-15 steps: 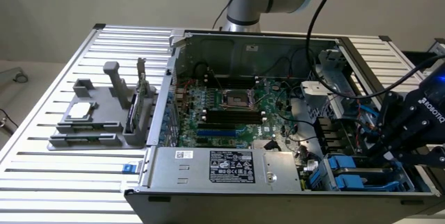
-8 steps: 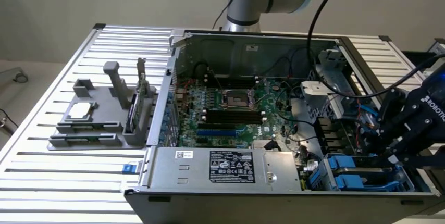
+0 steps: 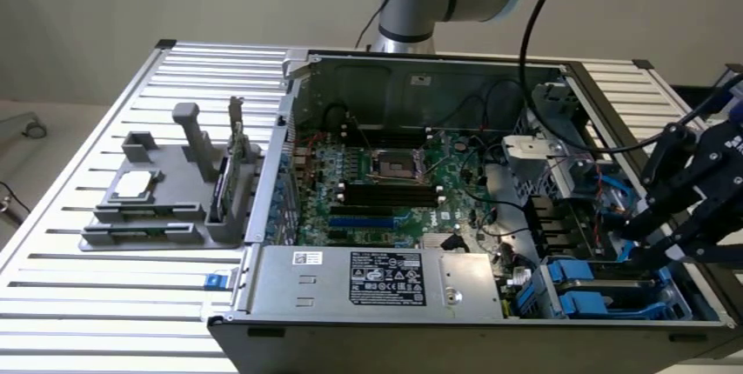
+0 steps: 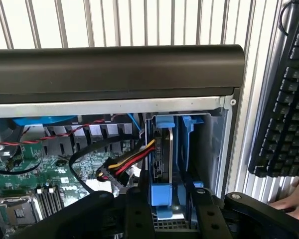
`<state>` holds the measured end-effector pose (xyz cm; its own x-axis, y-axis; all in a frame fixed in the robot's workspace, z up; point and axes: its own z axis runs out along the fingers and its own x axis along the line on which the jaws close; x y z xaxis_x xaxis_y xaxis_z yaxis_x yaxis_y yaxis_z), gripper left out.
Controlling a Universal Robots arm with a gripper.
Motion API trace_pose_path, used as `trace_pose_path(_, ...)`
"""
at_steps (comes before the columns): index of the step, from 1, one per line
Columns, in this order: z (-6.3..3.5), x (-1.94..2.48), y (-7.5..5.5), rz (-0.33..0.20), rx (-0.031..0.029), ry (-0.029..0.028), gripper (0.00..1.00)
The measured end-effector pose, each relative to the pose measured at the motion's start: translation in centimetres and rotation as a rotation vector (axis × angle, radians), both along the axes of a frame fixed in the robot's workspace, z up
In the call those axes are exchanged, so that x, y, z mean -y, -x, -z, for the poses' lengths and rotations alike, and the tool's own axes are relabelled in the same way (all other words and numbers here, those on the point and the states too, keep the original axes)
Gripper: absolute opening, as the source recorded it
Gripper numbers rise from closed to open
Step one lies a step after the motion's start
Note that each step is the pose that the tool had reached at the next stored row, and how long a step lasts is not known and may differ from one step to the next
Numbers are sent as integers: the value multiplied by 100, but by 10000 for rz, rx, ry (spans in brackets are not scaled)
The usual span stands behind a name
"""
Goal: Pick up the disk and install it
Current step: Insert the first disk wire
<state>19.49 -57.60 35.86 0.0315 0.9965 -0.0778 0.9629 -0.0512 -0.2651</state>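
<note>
End effector point(image 4: 162, 206), fingers spread astride the stiff, likely weighty disk point(image 4: 162, 149) seated upright in its bay, nearest its blue carrier frame.

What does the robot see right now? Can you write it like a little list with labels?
Place: open grey metal computer case on a slatted silver table
Gripper: black robot gripper over the drive bay, fingers apart
Disk: silver-grey hard drive in a blue plastic frame, standing upright in the bay slot
Nearby: black keyboard; a person's hand
</note>
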Motion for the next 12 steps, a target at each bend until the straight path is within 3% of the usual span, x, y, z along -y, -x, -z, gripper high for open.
trace_pose_path(6, -202, 0, 0, 7, -98, -1, 37)
trace_pose_path(12, -232, 0, 21, 9, -121, 0, 37)
